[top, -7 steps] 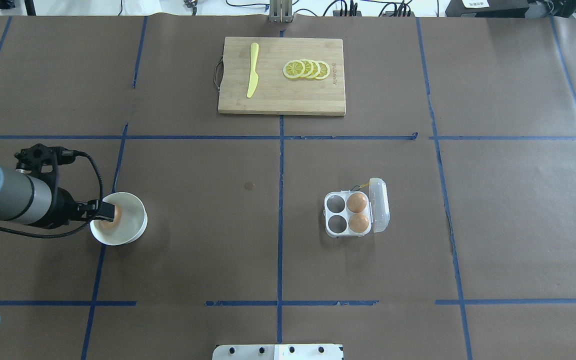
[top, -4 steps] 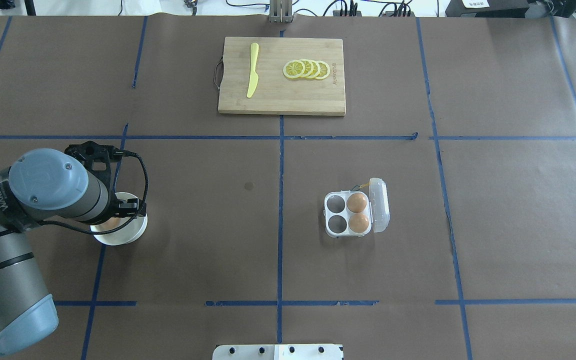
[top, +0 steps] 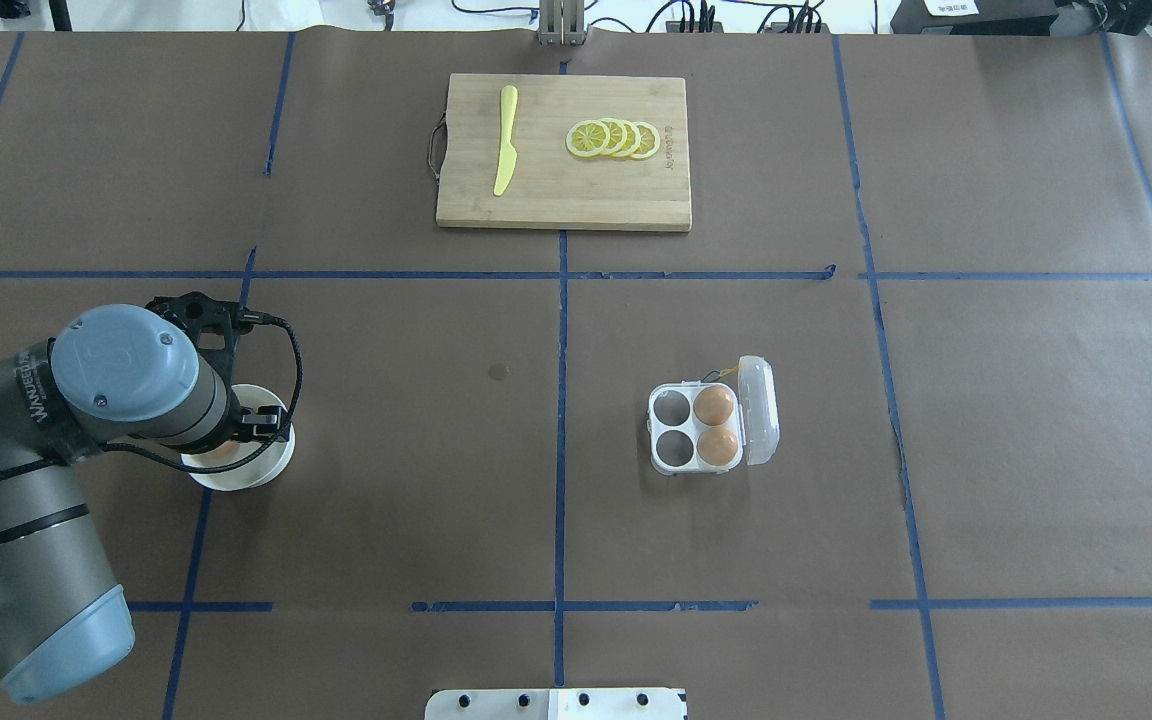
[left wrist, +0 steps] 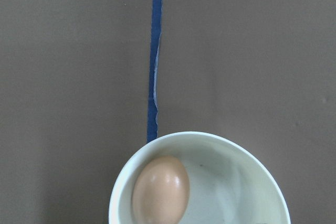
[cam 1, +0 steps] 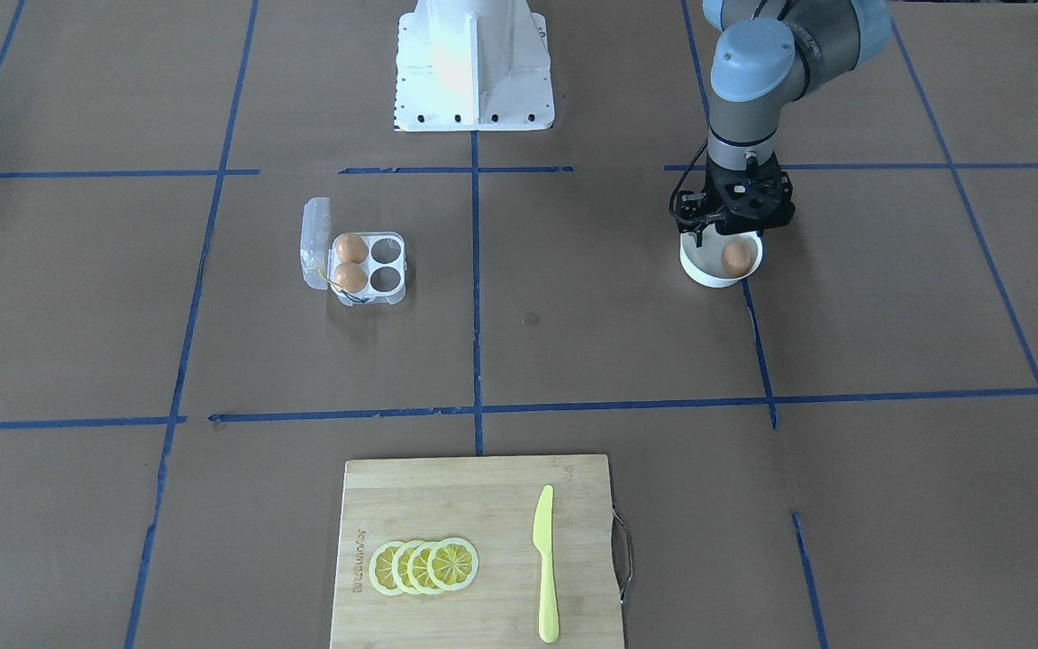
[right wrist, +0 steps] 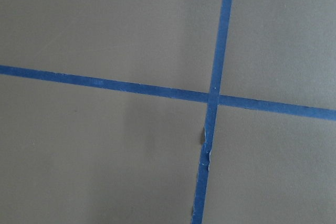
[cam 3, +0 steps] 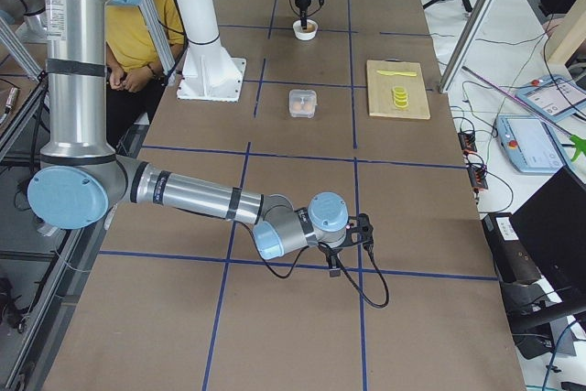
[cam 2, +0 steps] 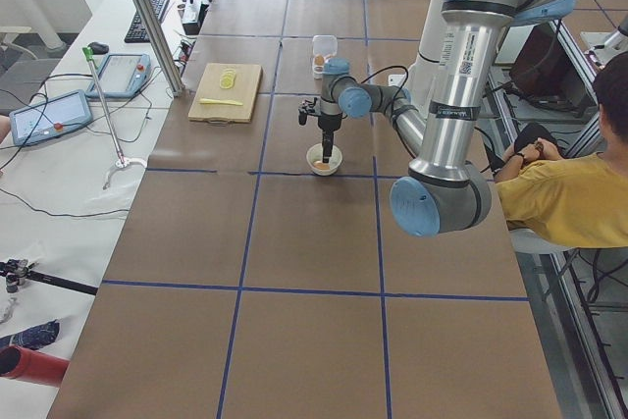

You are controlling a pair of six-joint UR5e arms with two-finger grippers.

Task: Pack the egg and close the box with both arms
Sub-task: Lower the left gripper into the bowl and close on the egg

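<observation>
**My left gripper above the bowl, the egg lying inside it**

My left gripper (cam 1: 732,223) points straight down over the white bowl (left wrist: 199,135). Its fingers are spread. From overhead my own wrist covers nearly all of it. The front-facing camera shows a black frame, and my left wrist camera shows no fingers.

That wrist view does show the egg (left wrist: 160,190) plainly. It lies on its side against the bowl's inner wall, and the picture edge cuts off its lower end and the bowl's near half. From overhead only a sliver of the egg shows under my wrist.

My right gripper (cam 3: 332,267) appears large in the right-side view, pointing down near a crossing of blue tape (right wrist: 212,97). I cannot tell how its fingers stand, since its wrist camera shows only brown paper and tape.

Well apart from the bowl, the box (top: 674,428) sits with its lid (top: 759,410) swung open to one side. Two brown eggs (top: 714,405) fill the cells beside the lid, and the other two cells are empty. A thin yellow string (top: 728,372) shows at one corner and is hard to follow. In the side views the box is too small for me to make out its cells.
</observation>
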